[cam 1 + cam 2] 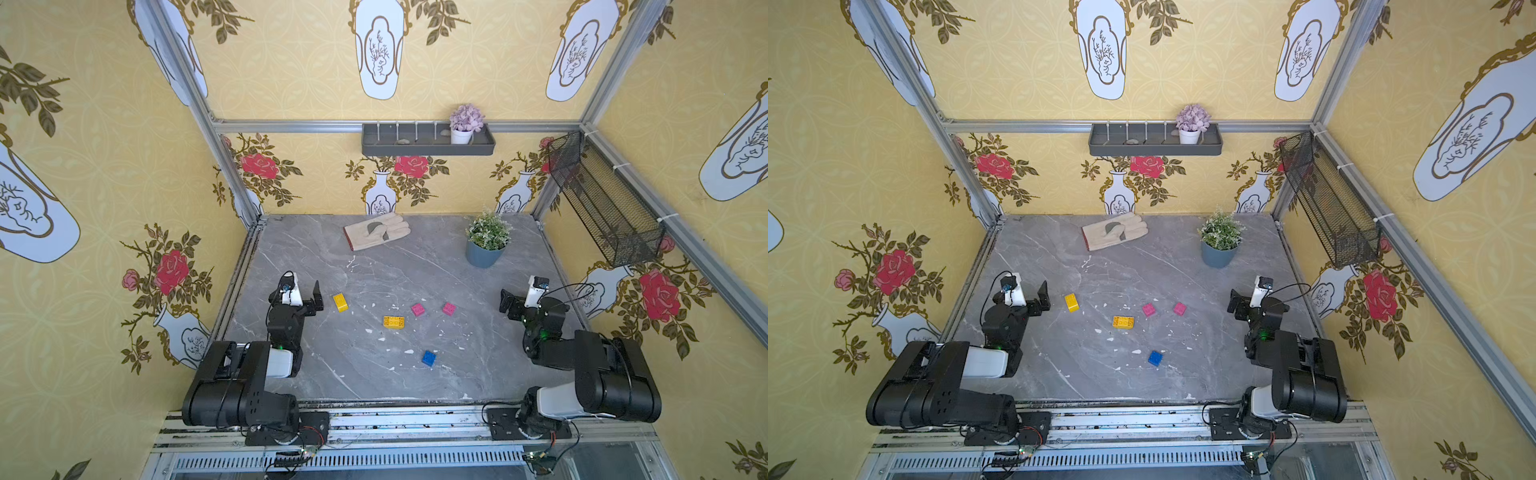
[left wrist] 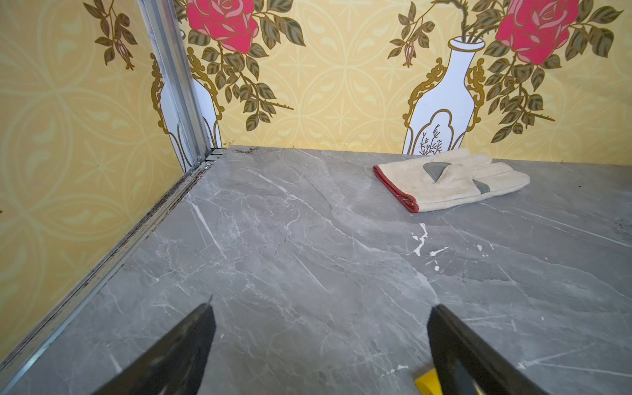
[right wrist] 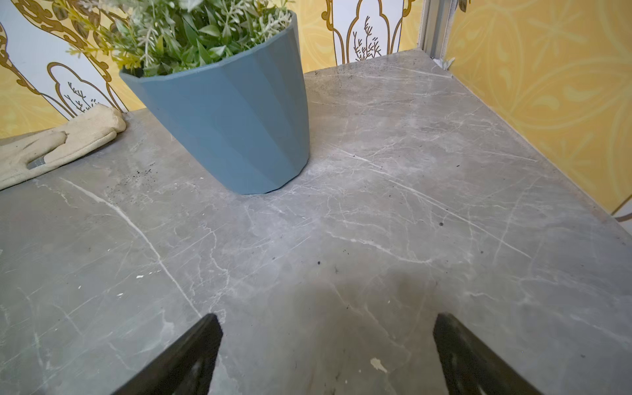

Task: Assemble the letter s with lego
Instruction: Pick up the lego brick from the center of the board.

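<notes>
We find the lego (image 1: 393, 322) scattered loose on the grey marbled worktop (image 1: 478, 332), five bricks all apart, none joined to another. In both top views one yellow brick (image 1: 340, 302) lies just beside the left pincer (image 2: 321, 309), and a yellow corner of it shows next to a finger in the left wrist view. The other yellow brick (image 1: 1123, 322) lies near the middle of the worktop, with a pink brick (image 1: 417, 309) close by on its right and a second pink brick (image 1: 449, 308) near that one. The blue brick (image 1: 428, 358) sits alone, nearer the front edge. We see the left pincer with its jaws wide apart over bare worktop, gripping nothing. The right pincer (image 3: 327, 316) stands the same way, jaws spread and empty, at the right side, well apart from every brick. Toward the back wall a pale work glove (image 1: 376, 236) lies flat, and a potted plant (image 1: 484, 243) in a blue pot stands upright to its right. We also see a dark shelf (image 1: 428, 147) on the back wall and a black wire basket (image 1: 602, 208) on the right wall.
</notes>
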Available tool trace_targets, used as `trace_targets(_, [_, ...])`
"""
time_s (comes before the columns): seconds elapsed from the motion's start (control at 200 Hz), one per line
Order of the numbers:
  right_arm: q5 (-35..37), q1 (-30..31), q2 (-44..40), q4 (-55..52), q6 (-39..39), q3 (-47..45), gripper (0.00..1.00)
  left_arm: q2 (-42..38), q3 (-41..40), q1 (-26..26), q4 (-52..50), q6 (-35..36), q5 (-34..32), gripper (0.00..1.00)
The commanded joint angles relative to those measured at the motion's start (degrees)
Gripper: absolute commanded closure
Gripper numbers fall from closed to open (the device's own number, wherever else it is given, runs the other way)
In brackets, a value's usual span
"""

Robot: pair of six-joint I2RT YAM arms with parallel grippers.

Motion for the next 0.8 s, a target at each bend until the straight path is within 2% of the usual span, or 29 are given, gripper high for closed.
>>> trace_targets(0.0, [-0.2,0.0,0.0,2.5,-0.4,0.4,0.02,-0.1,-0.4,0.1,1.9,0.4,-0.1,0.01])
trace_targets(0.675, [0.1,-0.1,-0.4,2.4,-0.2,0.5,0.02,0.0,-0.3,0.1,1.8,0.2,0.2,0.01])
trace_targets(0.715, [2.1,-0.1,-1.5,-3.2,0.7,3.1,0.02,-0.5,0.1,0.1,0.9,0.1,-0.4,0.01])
trace_targets(0.74, [4.1,-0.2,-2.6,-12.1,2.1,7.1,0.02,-1.3,1.0,0.0,-0.8,0.1,-0.7,0.01])
trace_targets(0.795, [6.6,-1.0,-1.4,-28.5,5.8,16.9,0.02,-3.7,5.1,0.1,-11.3,-0.2,-1.8,0.01])
